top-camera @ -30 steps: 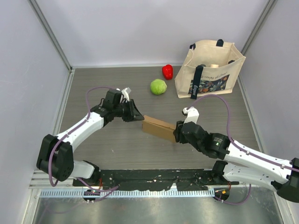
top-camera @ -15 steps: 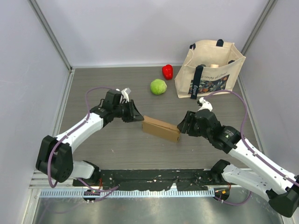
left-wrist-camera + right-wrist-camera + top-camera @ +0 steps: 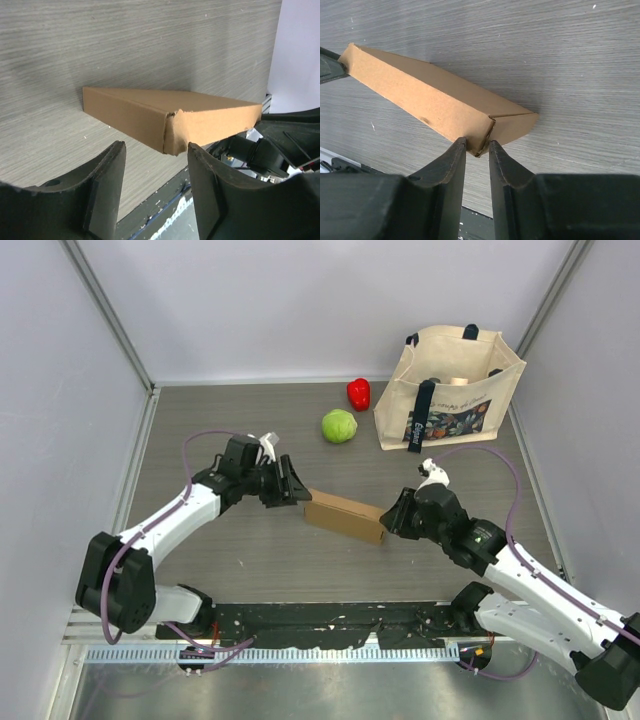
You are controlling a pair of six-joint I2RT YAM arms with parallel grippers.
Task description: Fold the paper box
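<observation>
Right wrist view: the right end effector (image 3: 476,145) sets its fingers nearly together at a corner of the closed paper box (image 3: 430,100); I cannot tell if they pinch. The box stands on its long narrow side on the desk (image 3: 560,45). Beyond, the left end effector (image 3: 155,147) gapes wide at its other end.

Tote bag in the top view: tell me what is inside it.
Through the open top of the tote bag, one pale tan rounded item shows; what it is cannot be told. The canvas front wall covers everything lower down.
</observation>
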